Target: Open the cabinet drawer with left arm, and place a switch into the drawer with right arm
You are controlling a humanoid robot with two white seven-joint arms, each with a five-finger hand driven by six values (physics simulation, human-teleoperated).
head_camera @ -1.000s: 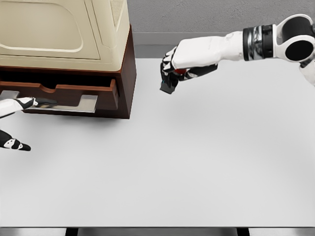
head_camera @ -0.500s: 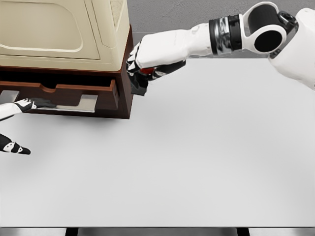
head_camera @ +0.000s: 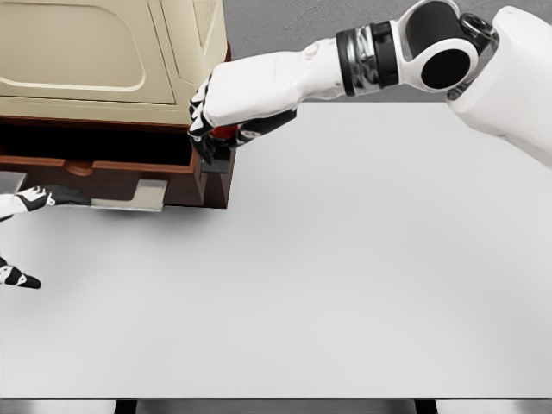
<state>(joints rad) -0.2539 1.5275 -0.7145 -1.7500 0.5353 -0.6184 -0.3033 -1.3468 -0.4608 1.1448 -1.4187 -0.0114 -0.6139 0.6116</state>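
One switch (head_camera: 217, 155), a small dark block with a red part showing at its top, sits in the curled fingers of the right robot hand (head_camera: 226, 116). It hangs at the right front corner of the one open drawer (head_camera: 112, 177), touching or just in front of the drawer's right end; which of the two I cannot tell. The right arm (head_camera: 362, 60) reaches in from the upper right, white with a dark banded wrist and a round black joint.

The drawer is brown wood, pulled out from the foot of a single cabinet (head_camera: 112, 52) with a cream upper body and a brown base. A flat grey handle (head_camera: 129, 196) runs along the drawer's front lip.

The left robot hand (head_camera: 21, 233) shows at the left edge. One finger (head_camera: 43, 197) lies against the left end of the handle, and another (head_camera: 17, 278) points out lower down, apart from it, over the pale bench (head_camera: 345, 285). This hand grasps nothing, its fingers spread.
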